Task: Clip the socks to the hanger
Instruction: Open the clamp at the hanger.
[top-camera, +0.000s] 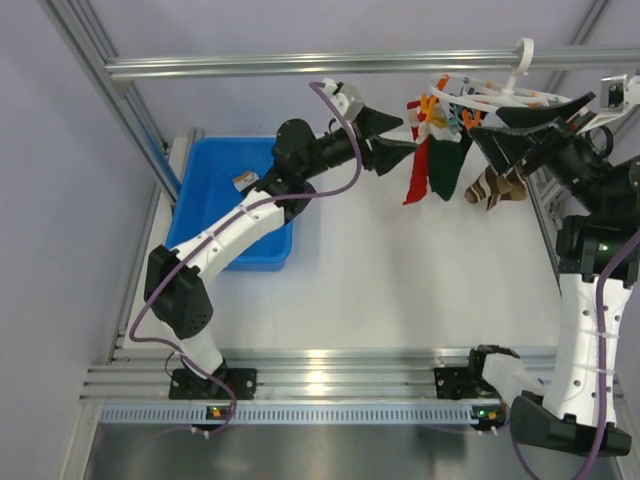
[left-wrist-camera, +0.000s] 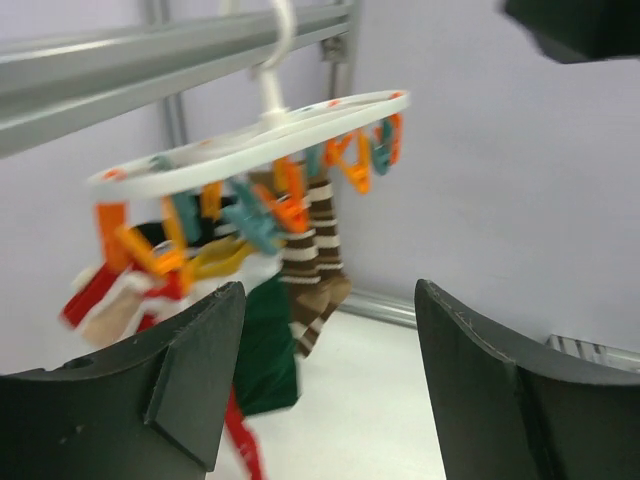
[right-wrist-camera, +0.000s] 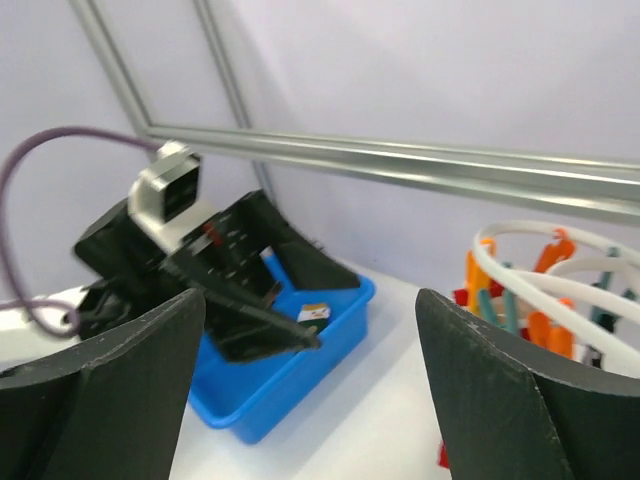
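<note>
Left gripper (top-camera: 408, 134) is standing wide open, gripping nothing | right gripper (top-camera: 490, 126) is likewise gaping, empty | socks (top-camera: 447, 165) are hanging clipped under the hanger (left-wrist-camera: 250, 152), between both grippers, above the table (top-camera: 400, 290).

arms (top-camera: 225, 235): white links, black joints | cables (right-wrist-camera: 70, 131): purple | fingers (left-wrist-camera: 190, 370): matte black, wedge-shaped

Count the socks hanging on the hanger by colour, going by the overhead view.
Red sock: 1
Green sock: 1
Black sock: 1
Brown striped socks: 2
Total: 5
</note>
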